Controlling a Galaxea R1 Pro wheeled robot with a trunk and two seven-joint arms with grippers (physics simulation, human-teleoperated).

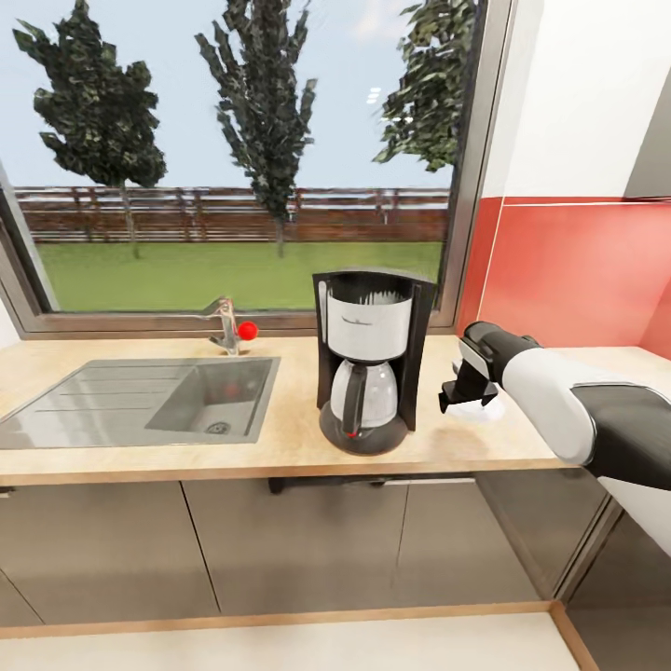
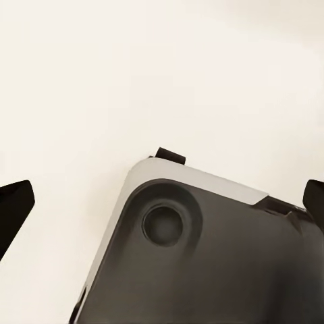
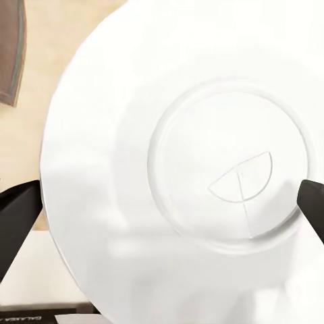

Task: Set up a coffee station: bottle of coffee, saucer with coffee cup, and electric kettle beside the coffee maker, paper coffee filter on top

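My right gripper [image 1: 463, 390] hangs low over the countertop [image 1: 280, 447], just to the right of the coffee maker [image 1: 368, 359]. Under it lies the saucer [image 3: 182, 155], flat on the beige wood; in the head view only a sliver of its white rim peeks out below my fingers. Through the right wrist camera the saucer's round face lies close beneath me, its raised inner ring plain to see, with my two dark fingertips [image 3: 15, 226] standing wide apart at either side of the picture. The jaws are spread, and I cannot tell whether either fingertip touches the rim.

The coffee maker stands upright near the counter's front edge, its glass carafe seated in the base, with the sink [image 1: 140, 401] and the tap [image 1: 226, 326] with its red knob to the left of it, under the window [image 1: 233, 158].

My left gripper [image 2: 162, 202] has its jaws spread too, dark tips at both edges of the left wrist view, over a grey rounded body part of mine [image 2: 202, 263] and a pale floor.
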